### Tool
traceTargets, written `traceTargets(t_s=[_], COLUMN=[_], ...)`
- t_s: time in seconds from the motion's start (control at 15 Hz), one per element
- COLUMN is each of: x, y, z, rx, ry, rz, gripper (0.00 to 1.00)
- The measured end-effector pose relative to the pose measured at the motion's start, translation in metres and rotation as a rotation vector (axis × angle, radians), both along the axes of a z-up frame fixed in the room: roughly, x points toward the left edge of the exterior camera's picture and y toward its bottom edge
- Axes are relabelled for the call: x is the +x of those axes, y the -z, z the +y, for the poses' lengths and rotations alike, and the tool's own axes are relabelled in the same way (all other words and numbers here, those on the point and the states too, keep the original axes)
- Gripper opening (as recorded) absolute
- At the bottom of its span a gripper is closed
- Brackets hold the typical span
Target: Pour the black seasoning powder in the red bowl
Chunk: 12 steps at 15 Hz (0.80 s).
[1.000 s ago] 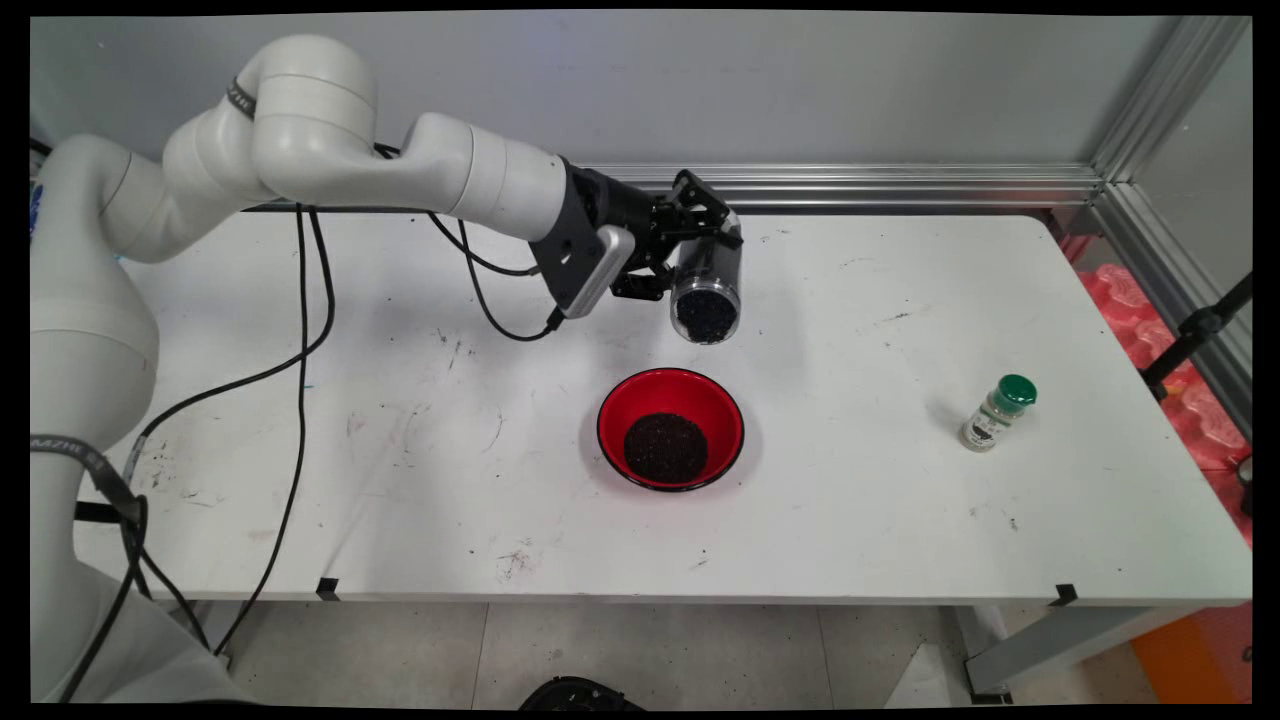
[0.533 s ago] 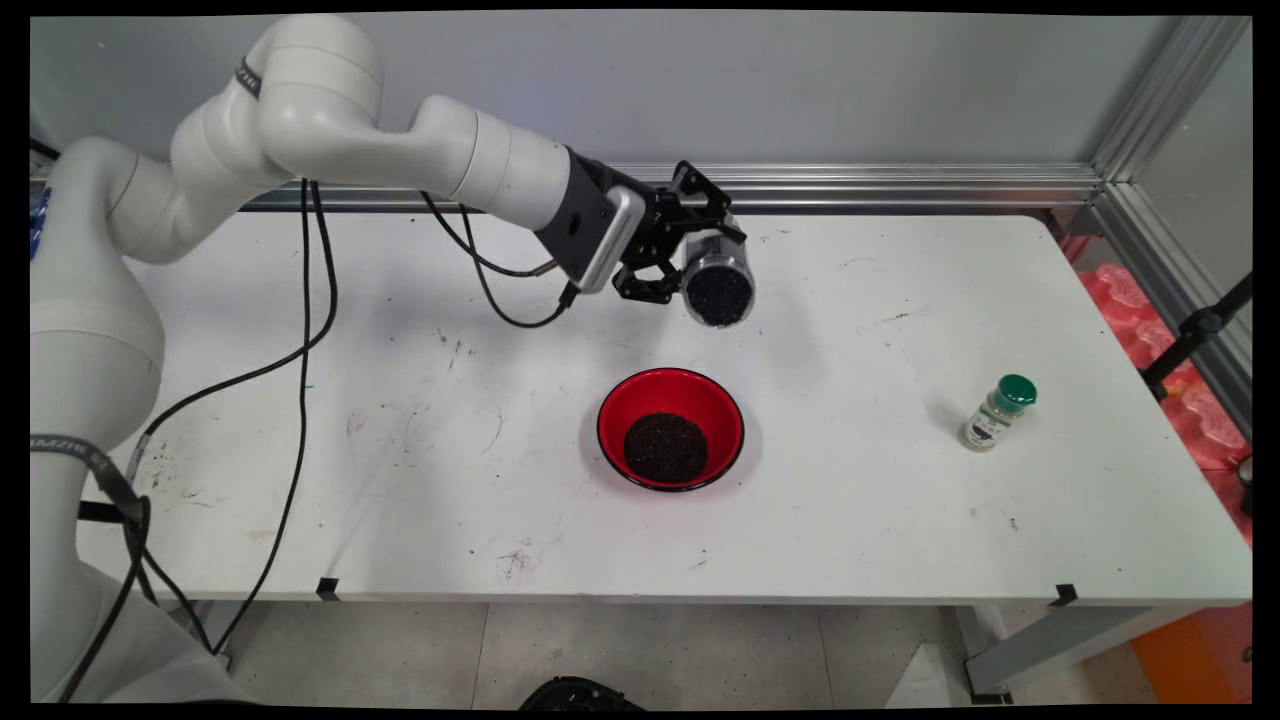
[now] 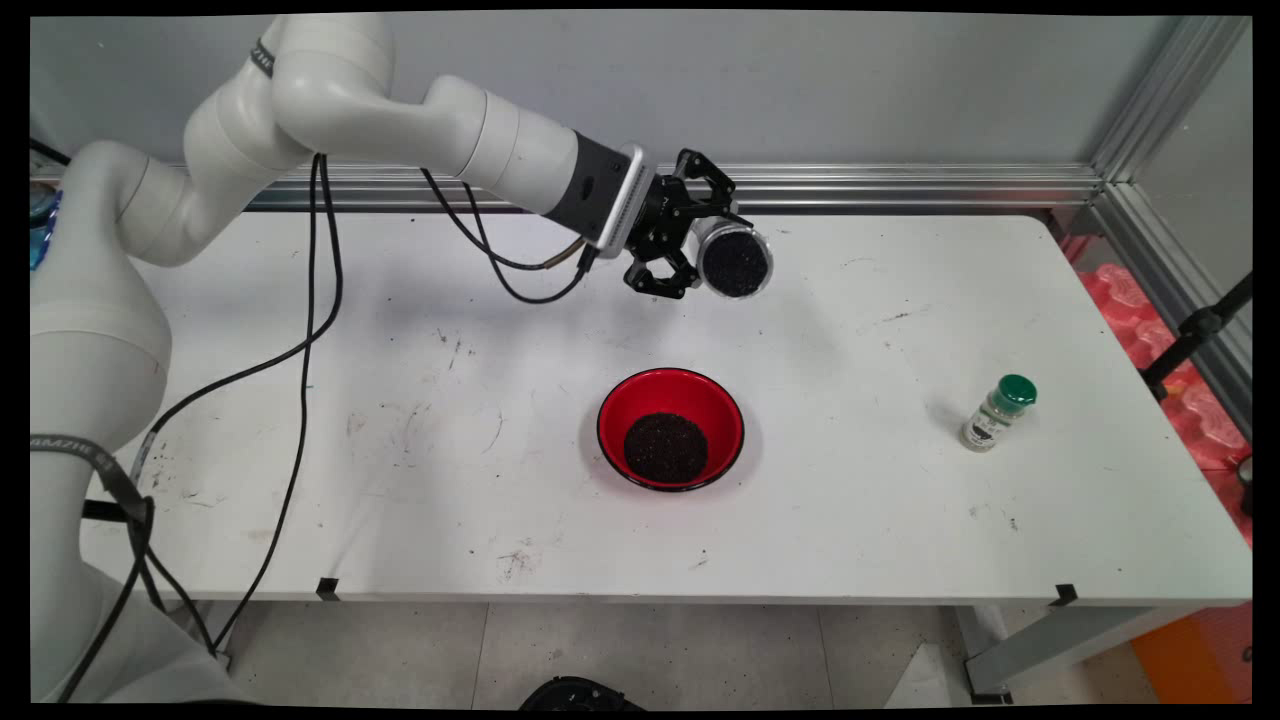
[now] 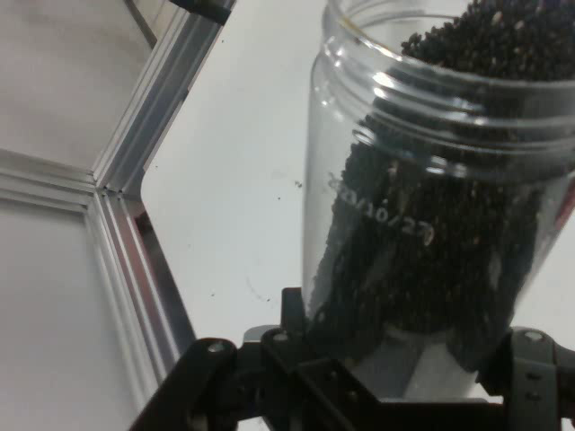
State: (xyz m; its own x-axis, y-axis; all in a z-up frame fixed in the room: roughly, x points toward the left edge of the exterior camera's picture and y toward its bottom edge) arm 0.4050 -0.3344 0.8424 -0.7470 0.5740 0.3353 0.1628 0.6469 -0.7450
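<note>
clear plastic, that is the jar [image 3: 733, 262] which the gripper [image 3: 700, 240] holds in the air above the far part of the white table [image 3: 850, 500]. the two black fingers are closed on the body of the jar, one on each side. the jar is tilted, and in the main view its open mouth looks toward the camera, so the small black grains inside are visible in the round opening. in the hand view the jar [image 4: 431, 224] fills most of the picture, the grains reach up to its neck, and pale printed digits stand on its wall. the gripper [image 4: 395, 377] clamps it near the bottom, and an aluminium frame rail [image 4: 135, 269] runs along the table edge at 9 o'clock of the jar.

a red bowl [image 3: 670, 428] with a black rim stands on the table at 6 o'clock from the jar, well apart from it. a heap of the same black grains lies in its middle. a small spice bottle [image 3: 996, 412] with a green cap stands at 3 o'clock of the bowl, far from it, near the right end of the table; it is upright. black cables [image 3: 310, 330] hang from the arm down to the table at 9 o'clock of the bowl.
</note>
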Motion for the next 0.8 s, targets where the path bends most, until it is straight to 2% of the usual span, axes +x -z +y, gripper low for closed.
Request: traceTargets(t_s=[0.27,0.8], x=[-0.003,-0.014], y=[-0.001,-0.001], z=[-0.008,-0.023], rx=[0.098,0.249], ry=[-0.038,-0.109], rz=[0.075,0.196], gripper=[0.00,0.00])
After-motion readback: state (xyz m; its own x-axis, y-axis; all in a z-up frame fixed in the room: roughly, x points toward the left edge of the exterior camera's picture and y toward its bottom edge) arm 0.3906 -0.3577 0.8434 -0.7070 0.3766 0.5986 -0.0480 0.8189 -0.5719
